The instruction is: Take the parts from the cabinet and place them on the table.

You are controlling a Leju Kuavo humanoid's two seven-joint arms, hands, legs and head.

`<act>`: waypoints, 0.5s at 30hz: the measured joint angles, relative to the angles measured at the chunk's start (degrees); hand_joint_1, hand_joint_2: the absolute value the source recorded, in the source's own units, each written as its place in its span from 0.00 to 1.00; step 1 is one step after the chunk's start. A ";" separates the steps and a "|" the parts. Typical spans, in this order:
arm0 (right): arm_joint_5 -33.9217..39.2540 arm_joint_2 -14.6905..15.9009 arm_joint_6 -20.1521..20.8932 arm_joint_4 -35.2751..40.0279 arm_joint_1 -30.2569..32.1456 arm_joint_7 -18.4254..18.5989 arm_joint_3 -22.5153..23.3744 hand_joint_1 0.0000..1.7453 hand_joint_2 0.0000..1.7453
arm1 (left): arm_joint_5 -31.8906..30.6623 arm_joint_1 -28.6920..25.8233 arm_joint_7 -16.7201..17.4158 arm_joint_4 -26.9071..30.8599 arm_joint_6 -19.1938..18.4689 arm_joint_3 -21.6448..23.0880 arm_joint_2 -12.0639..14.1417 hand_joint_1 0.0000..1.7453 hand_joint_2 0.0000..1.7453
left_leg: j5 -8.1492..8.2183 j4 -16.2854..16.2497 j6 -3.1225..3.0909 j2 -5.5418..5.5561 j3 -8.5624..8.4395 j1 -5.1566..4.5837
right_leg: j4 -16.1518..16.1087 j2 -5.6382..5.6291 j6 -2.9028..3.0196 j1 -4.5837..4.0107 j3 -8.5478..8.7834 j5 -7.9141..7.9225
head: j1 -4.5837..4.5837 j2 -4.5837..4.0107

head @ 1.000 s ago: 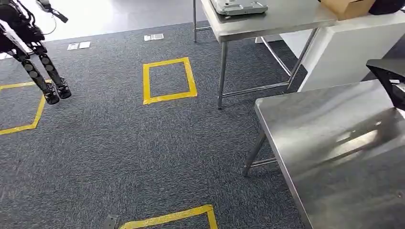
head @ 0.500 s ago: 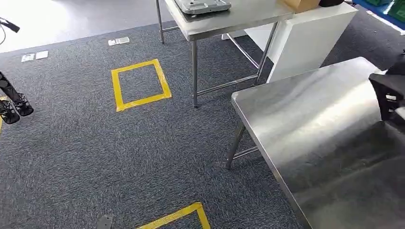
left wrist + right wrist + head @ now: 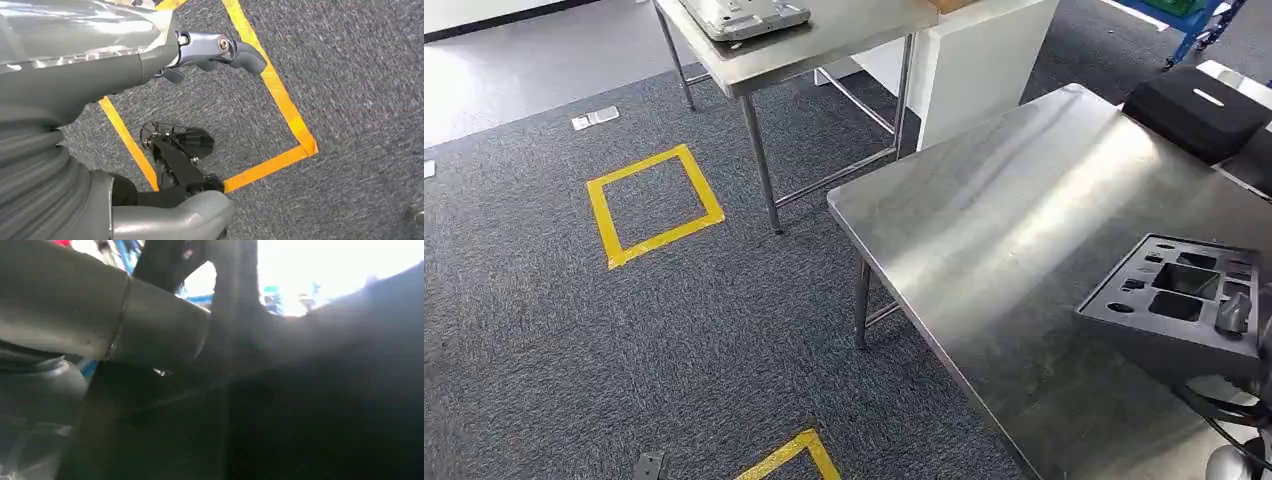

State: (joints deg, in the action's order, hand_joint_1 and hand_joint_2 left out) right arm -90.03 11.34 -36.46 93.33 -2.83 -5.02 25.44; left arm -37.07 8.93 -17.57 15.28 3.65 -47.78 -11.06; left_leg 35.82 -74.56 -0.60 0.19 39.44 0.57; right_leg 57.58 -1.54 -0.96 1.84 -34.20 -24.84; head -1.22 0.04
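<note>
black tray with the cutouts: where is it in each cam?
Head: black tray at lower right, over the steel table.
Left wrist: not in it; grey carpet and yellow tape.
Right wrist: dark blurred mass by the hand; cannot tell if it is the tray.
Shared landmark: yellow tape on carpet, head and left wrist.

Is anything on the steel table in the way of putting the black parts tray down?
Nothing visible. The black parts tray, held by the right hand, is over the steel table, whose surface around it is bare. A black box sits at the far corner, well clear.
</note>
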 joint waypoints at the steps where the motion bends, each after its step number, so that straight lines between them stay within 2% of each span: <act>1: 0.00 -0.15 0.00 -0.50 -0.07 0.59 0.00 1.00 0.00 | 0.00 0.01 -0.04 0.00 0.00 -0.09 0.00 0.00 1.00 | -2.20 3.35 -0.09 -0.02 -1.61 0.14 | 0.03 -0.27 -0.03 0.01 0.04 0.02 | 0.04 0.00; 2: 0.00 -0.35 0.00 -0.83 -0.12 0.89 0.00 1.00 0.00 | 0.00 0.01 -0.13 0.00 0.00 -0.24 0.00 0.00 1.00 | -4.67 8.27 -0.10 0.01 -4.18 0.36 | 0.07 -0.43 -0.09 0.03 0.10 0.04 | 0.02 0.00; 3: 0.00 -0.59 0.00 -1.07 -0.20 1.09 -0.02 1.00 0.00 | 0.00 0.04 -0.15 0.00 0.00 -0.44 0.00 0.00 1.00 | -6.47 13.01 -0.01 0.37 -6.81 0.68 | 0.20 -0.57 -0.20 0.00 0.11 0.09 | 0.07 0.00; 4: 0.00 -0.64 0.00 -1.39 -0.37 2.71 -0.13 1.00 0.00 | 0.00 0.15 -0.17 0.00 0.00 -0.63 -0.11 0.00 1.00 | -6.55 15.55 0.12 0.86 -7.76 0.65 | 0.61 -0.62 -0.53 -0.66 -0.15 0.01 | 0.15 0.00; 5: 0.00 -0.26 0.00 -2.08 -0.67 4.81 -0.75 1.00 0.00 | -0.02 0.14 -0.17 0.00 0.00 -0.74 -0.18 0.00 1.00 | -6.91 15.47 -0.36 0.92 -7.65 0.51 | 0.56 -0.76 -0.87 -0.71 -0.25 0.05 | -0.11 0.00; 6: 0.00 0.55 0.00 -2.75 -0.87 7.15 -1.58 1.00 0.00 | -0.02 0.09 -0.17 0.00 0.00 -0.79 -0.39 0.00 1.00 | -7.13 15.67 -0.30 0.73 -7.54 0.44 | 0.68 -0.75 -0.74 -1.25 -0.53 -0.35 | -0.11 0.00; 7: 0.02 1.73 0.00 -3.67 -1.00 10.52 -2.87 1.00 0.00 | -0.04 0.08 -0.15 0.00 0.02 -0.81 -0.46 0.00 1.00 | -7.23 15.66 -0.50 0.74 -7.45 -0.02 | 0.59 -0.71 -0.83 -1.03 -0.57 -0.04 | -0.13 0.00; 9: 0.00 3.56 0.00 -5.01 -1.20 13.44 -5.19 1.00 0.00 | -0.11 0.07 -0.15 0.00 0.04 -0.83 -0.44 0.00 1.00 | -7.44 15.61 -0.98 0.77 -7.29 -0.51 | 0.45 -0.70 -1.16 -0.71 -0.58 0.19 | -0.04 0.00; 12: 0.00 5.03 0.00 -6.31 -1.46 13.98 -7.30 1.00 0.00 | -0.09 0.11 -0.15 0.00 0.15 -0.85 -0.42 0.00 1.00 | -7.62 15.58 -1.29 0.85 -7.08 -0.74 | 0.04 -0.70 -1.78 -0.50 -0.59 0.60 | -0.11 0.00; 15: 0.00 6.05 0.00 -7.12 -1.76 14.23 -8.39 1.00 0.00 | -0.11 0.01 -0.15 0.00 0.13 -0.90 -0.50 0.00 1.00 | -7.73 15.57 -1.50 0.93 -6.91 -0.74 | -0.22 -0.70 -1.99 -0.50 -0.56 0.76 | -0.11 0.00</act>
State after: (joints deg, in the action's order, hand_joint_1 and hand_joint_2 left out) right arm -90.03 17.40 -36.46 86.21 -4.59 9.20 17.05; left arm -37.18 8.94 -17.73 15.28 3.78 -48.68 -11.56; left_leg 28.09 -59.00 -2.10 1.12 32.53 -0.17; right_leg 57.35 -2.23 -2.95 1.34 -34.76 -24.08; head -1.33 0.04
